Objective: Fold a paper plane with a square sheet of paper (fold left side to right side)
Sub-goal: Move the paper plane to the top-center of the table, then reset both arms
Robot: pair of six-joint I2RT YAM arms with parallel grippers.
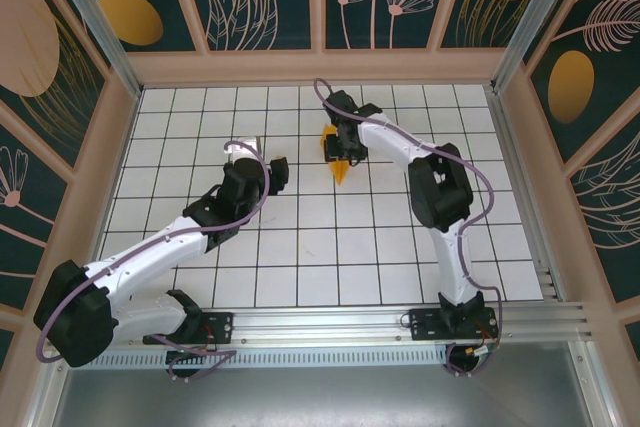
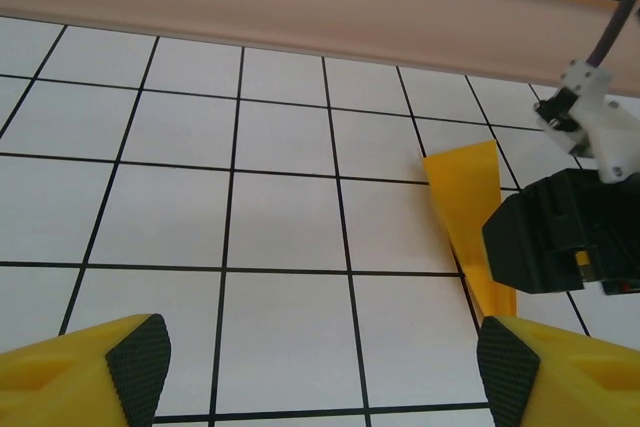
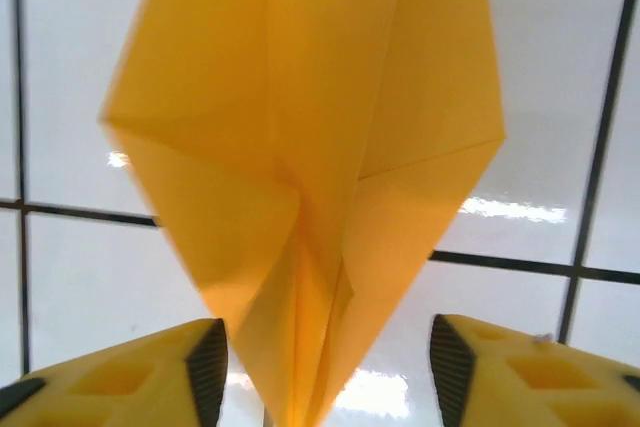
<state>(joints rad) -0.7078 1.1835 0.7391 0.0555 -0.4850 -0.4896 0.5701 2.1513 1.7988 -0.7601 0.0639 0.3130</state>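
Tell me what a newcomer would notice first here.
The bright orange-yellow paper plane, toward the far middle of the white grid table, draws the eye first. The right gripper stands over it, jaws open on either side; the left gripper, also open, is to its left.

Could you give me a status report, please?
Left end effector open, off the paper. Right end effector open, paper plane between its jaws. Nothing blocking.

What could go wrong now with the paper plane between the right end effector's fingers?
The paper plane sits close against one finger of the open right end effector; retreating could drag or unfold it. The open left end effector hovers nearby and could clip the right arm moving in.
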